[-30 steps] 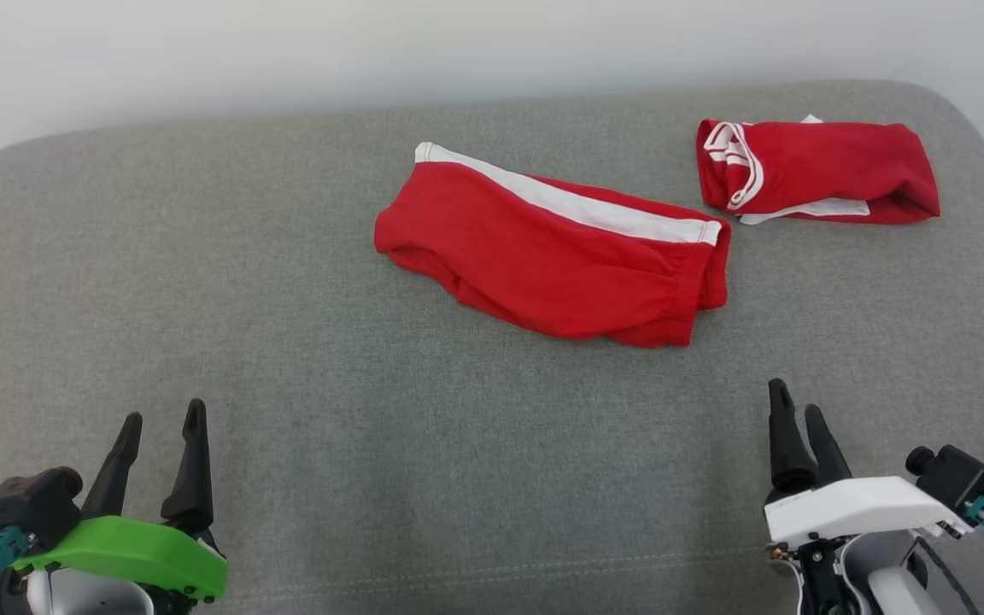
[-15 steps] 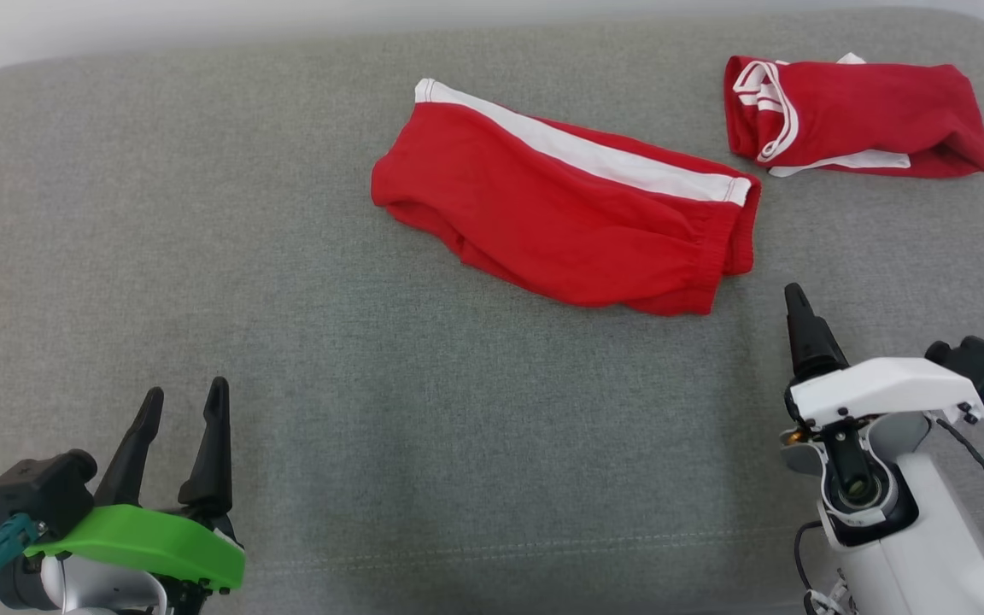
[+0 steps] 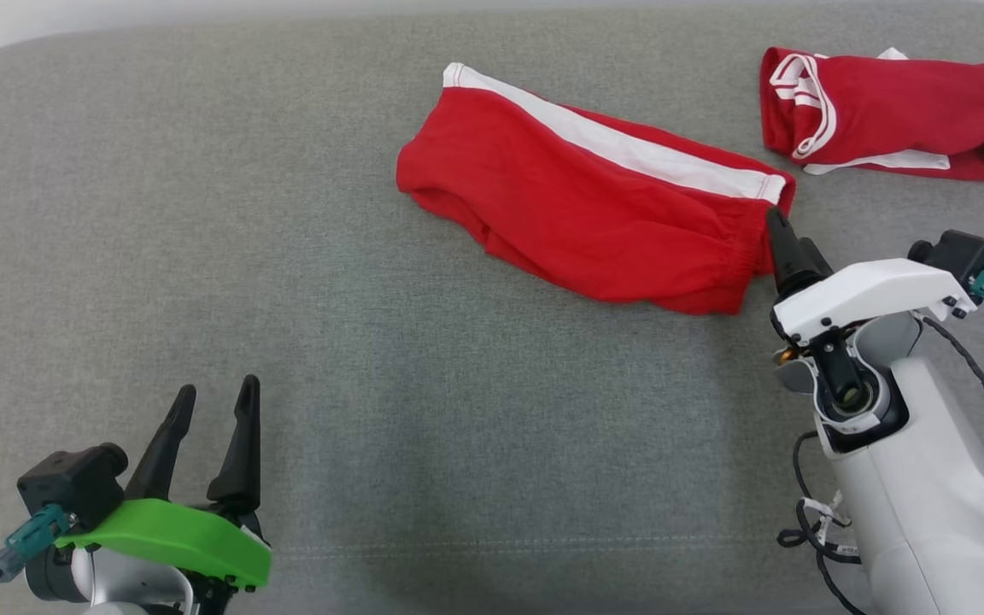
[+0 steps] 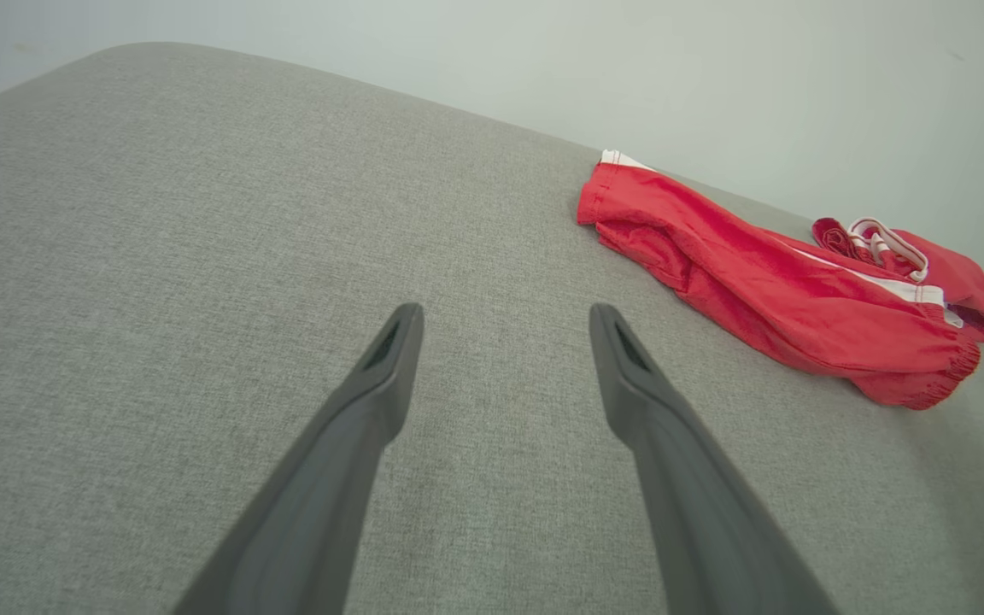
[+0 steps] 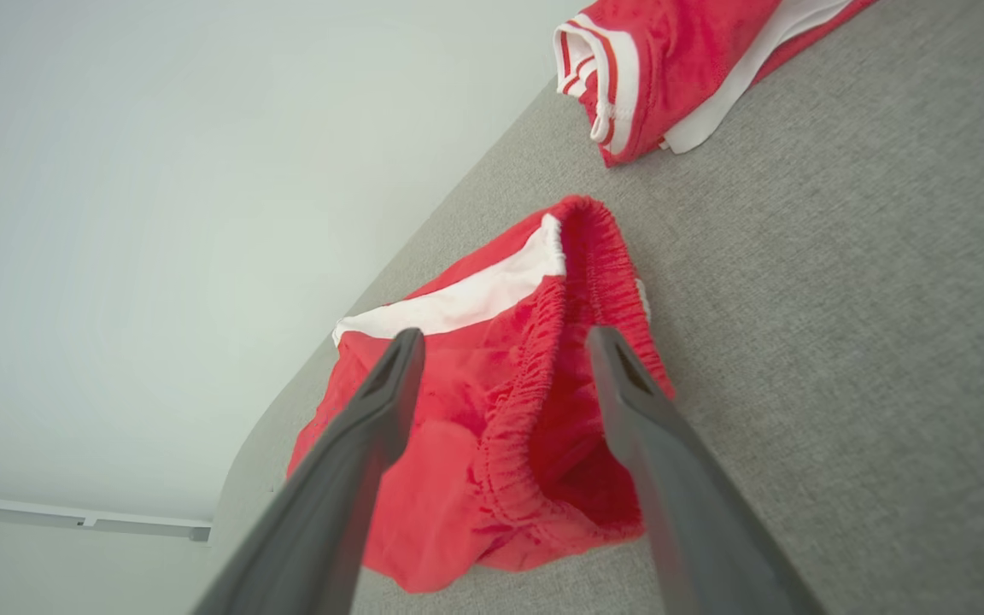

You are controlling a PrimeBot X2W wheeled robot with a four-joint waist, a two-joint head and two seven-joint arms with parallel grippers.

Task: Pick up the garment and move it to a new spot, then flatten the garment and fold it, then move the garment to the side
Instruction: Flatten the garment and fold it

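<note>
The right gripper (image 5: 505, 340), jaws apart, sits just beside the red garment's (image 3: 594, 222) elastic right end, its length running left and slightly far; the spread left gripper (image 3: 219, 384) lies well apart.

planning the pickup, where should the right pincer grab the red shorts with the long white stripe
Grip the gathered elastic waistband of the red shorts, coming from the robot's right. That end lies nearest the open right pincer, and its bunched edge stands raised between the fingers, easier to pinch than the flat panel.
</note>
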